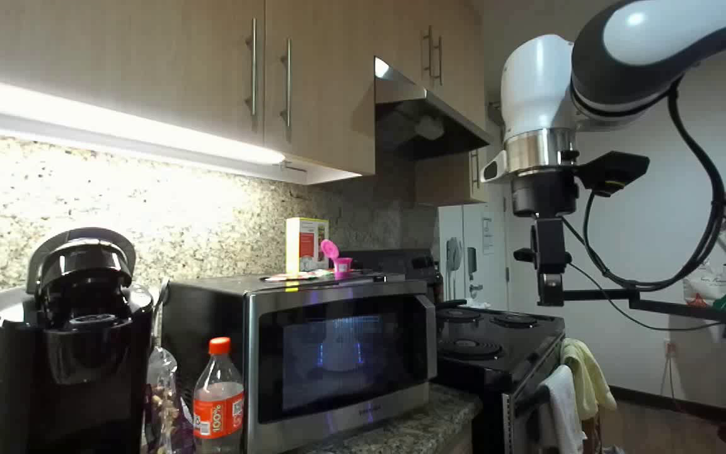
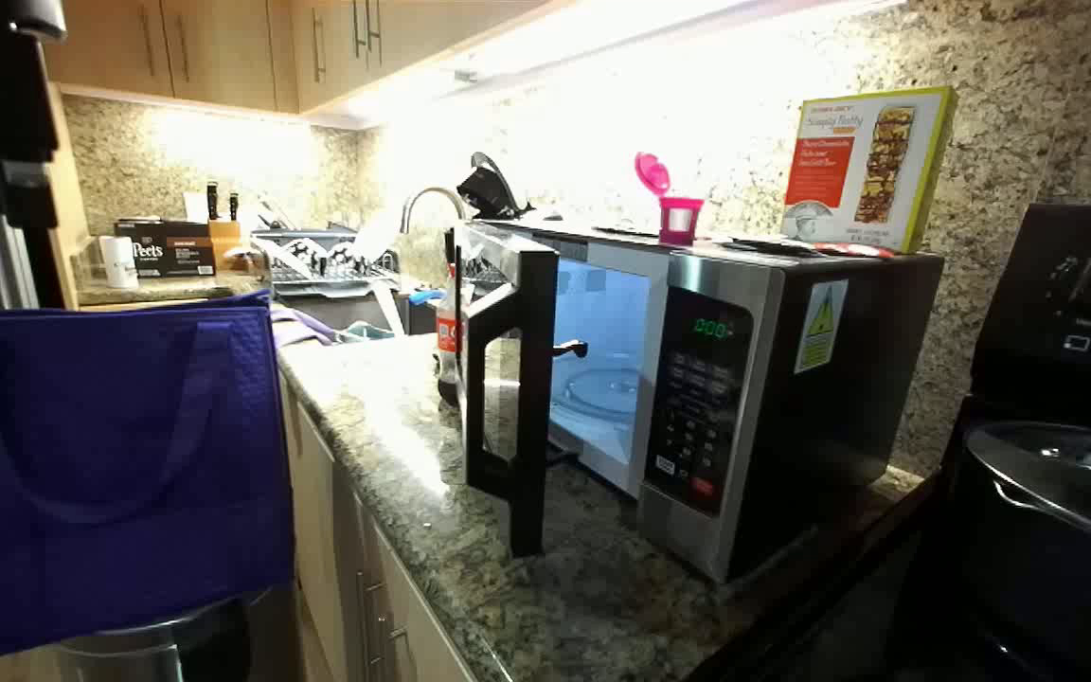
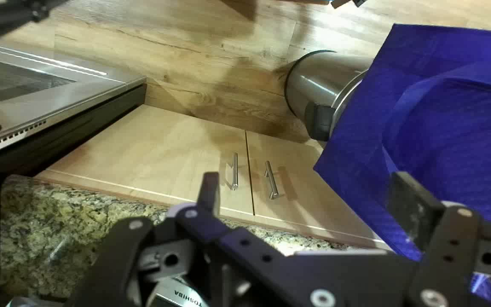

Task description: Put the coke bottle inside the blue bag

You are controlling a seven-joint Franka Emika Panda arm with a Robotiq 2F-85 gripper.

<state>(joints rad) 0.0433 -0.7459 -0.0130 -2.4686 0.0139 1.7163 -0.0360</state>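
Observation:
The coke bottle (image 1: 218,413), with red cap and red label, stands upright on the counter beside the microwave. In an exterior view it (image 2: 448,333) is partly hidden behind the open microwave door. The blue bag (image 2: 129,559) stands upright on the steel bin in front of the counter. It also fills the right side of the wrist view (image 3: 365,123). Its inside is not visible. My gripper (image 1: 551,296) points down, high and far from the bottle. In the wrist view the gripper (image 3: 307,179) has its fingers wide apart with nothing between them. The right finger overlaps the bag in the picture; contact cannot be told.
The microwave (image 2: 773,379) has its door (image 2: 531,398) swung open over the granite counter (image 2: 413,502). A black coffee maker (image 1: 73,366) and a clear snack bag (image 1: 162,403) flank the bottle. A stove (image 1: 495,340) and a steel bin (image 3: 326,81) stand nearby.

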